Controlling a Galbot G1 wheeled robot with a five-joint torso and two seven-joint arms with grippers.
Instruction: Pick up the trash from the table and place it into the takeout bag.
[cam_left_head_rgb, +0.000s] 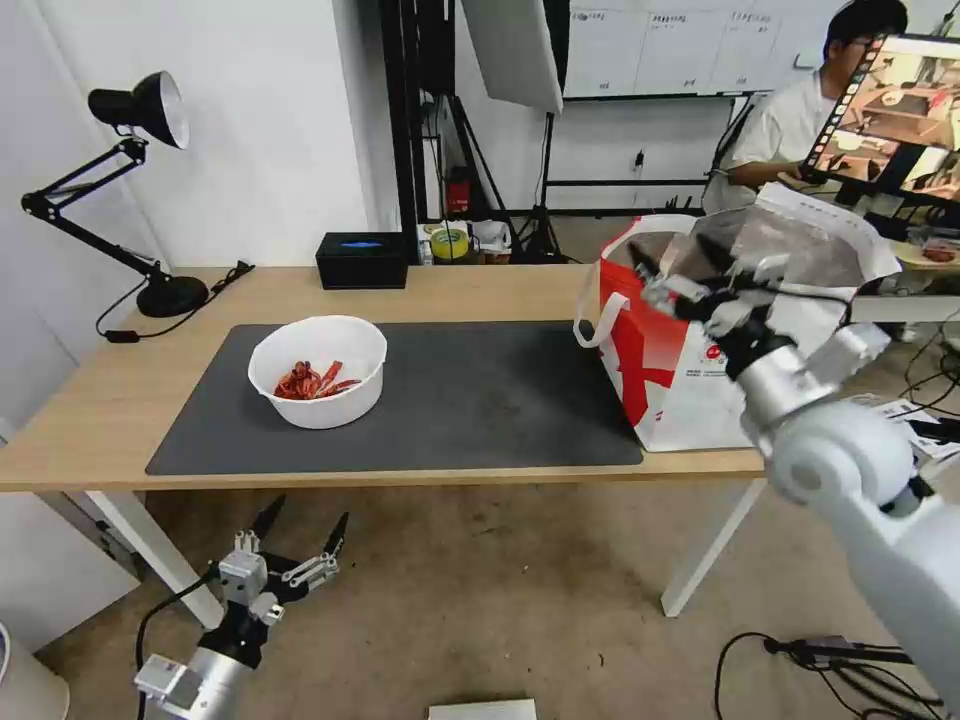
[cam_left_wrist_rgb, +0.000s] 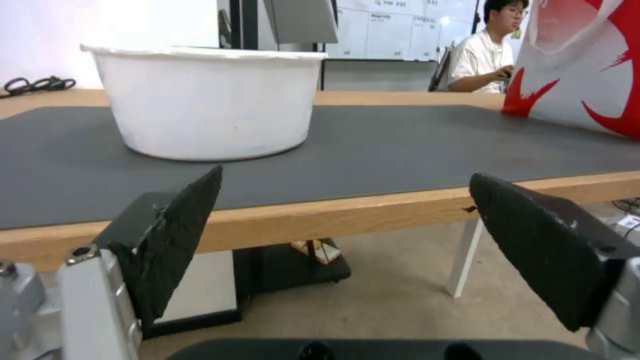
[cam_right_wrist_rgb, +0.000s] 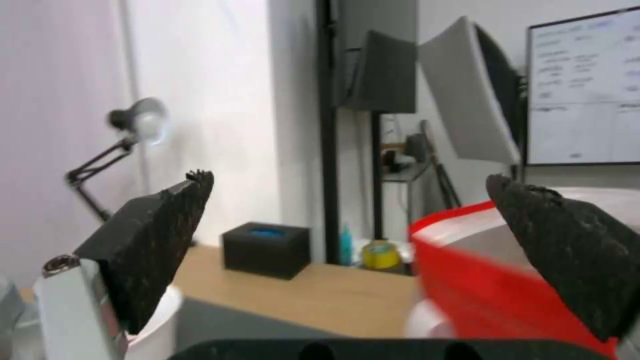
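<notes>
One bowl (cam_left_head_rgb: 318, 384) beside takeout bag (cam_left_head_rgb: 668, 395)

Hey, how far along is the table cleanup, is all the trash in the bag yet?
Not yet. The white bowl of red shells sits on the grey mat, so that is left. The right gripper is at the mouth of the red-and-white bag, open and holding nothing. The left gripper hangs open below the table edge. What is inside the bag cannot be seen.

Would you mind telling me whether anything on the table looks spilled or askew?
Nothing stands out: the white bowl of red shells sits upright on the grey mat, and the takeout bag stands open at the table's right end.
</notes>
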